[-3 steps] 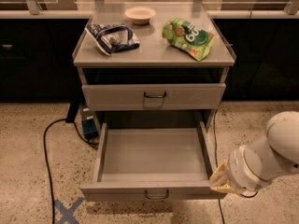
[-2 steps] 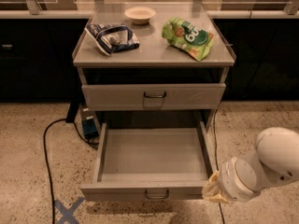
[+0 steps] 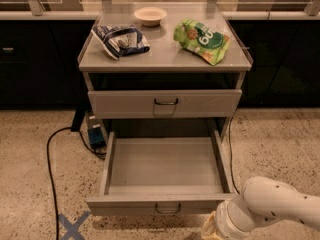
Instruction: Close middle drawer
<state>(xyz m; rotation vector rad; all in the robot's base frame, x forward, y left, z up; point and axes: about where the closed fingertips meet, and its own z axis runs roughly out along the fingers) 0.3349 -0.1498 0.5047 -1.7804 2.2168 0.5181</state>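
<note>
The middle drawer (image 3: 165,166) is pulled far out of the grey cabinet, low in the camera view. Its inside is bare grey. Its low front panel (image 3: 125,205) has a small dark wire handle (image 3: 167,210) at centre. My white arm (image 3: 272,209) comes in from the bottom right. The gripper (image 3: 209,228) sits at the picture's bottom edge, just below the right end of the drawer's front panel. Only its fingertips are cut off by the frame.
Above, a taller-fronted grey drawer (image 3: 165,103) is pushed in. The cabinet top (image 3: 165,59) holds a bowl (image 3: 150,15), a dark blue bag (image 3: 120,39) and a green bag (image 3: 202,39). A black cable (image 3: 49,156), a blue device (image 3: 95,135) and a blue tape X (image 3: 72,225) lie on the floor at left.
My arm has moved down and to the left, bringing the gripper from beside the drawer's right side to below the front panel's right end. The drawer has not moved.
</note>
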